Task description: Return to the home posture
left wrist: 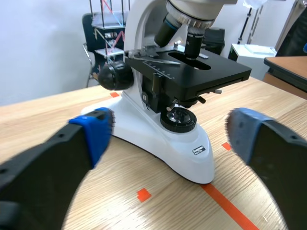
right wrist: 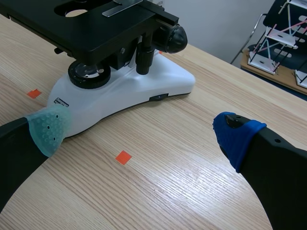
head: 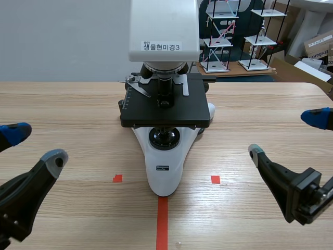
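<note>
The left gripper (head: 35, 146) sits low at the near left edge of the wooden table (head: 78, 104), its two fingers spread wide with nothing between them. One finger carries a blue pad (head: 15, 133) and the other a grey one (head: 54, 158). The right gripper (head: 286, 135) mirrors it at the near right edge, jaws likewise wide apart and empty, with a blue pad (head: 317, 119) on the farther finger and a grey-green pad (head: 256, 152) on the nearer. Both grippers hang just above the tabletop and hold nothing. Between the two arms, well apart from either, stands a white microscope (head: 164, 161) with a black stage (head: 165, 112). Its tapered base points toward the robot, and its tip meets the far end of an orange-red tape line (head: 162, 224) that runs to the table's near edge. Two small orange-red squares (head: 117, 178) flank the base, one on each side. A white label (head: 162, 46) with Korean print is stuck on the microscope's head. In the left wrist view the microscope lies ahead of the open fingers, its objectives over the stage and a black focus knob (left wrist: 114, 76) at its side. The right wrist view shows the base and stage ahead of the gripper on the grey-green pad's side. Behind the table stand small shelf-like racks (head: 218, 36) and a cardboard box (head: 318, 44).
</note>
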You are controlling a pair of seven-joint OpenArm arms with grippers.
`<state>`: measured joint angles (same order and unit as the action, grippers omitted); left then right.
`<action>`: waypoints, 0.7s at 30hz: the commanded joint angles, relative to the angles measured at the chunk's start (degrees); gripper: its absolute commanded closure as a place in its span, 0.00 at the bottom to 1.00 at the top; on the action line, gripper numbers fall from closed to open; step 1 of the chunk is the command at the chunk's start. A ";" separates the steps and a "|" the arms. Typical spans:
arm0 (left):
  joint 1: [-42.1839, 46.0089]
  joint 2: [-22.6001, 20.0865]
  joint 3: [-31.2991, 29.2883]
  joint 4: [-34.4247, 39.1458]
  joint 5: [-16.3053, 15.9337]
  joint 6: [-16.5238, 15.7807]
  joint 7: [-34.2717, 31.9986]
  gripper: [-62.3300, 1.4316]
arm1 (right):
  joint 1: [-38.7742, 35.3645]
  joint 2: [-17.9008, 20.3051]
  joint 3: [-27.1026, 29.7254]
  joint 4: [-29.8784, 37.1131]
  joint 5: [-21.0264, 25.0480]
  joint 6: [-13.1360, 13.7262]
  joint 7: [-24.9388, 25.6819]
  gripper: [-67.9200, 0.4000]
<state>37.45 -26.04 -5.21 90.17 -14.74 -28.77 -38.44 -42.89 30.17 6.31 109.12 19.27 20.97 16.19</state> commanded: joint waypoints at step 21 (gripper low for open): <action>13.53 -0.04 -9.11 11.98 2.80 0.48 -0.15 0.00 | 0.02 0.44 0.76 1.07 0.42 -0.13 0.68 0.03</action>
<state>50.81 -26.04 -14.04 101.41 -11.55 -28.60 -37.98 -42.89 30.17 6.31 109.12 19.27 20.99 16.21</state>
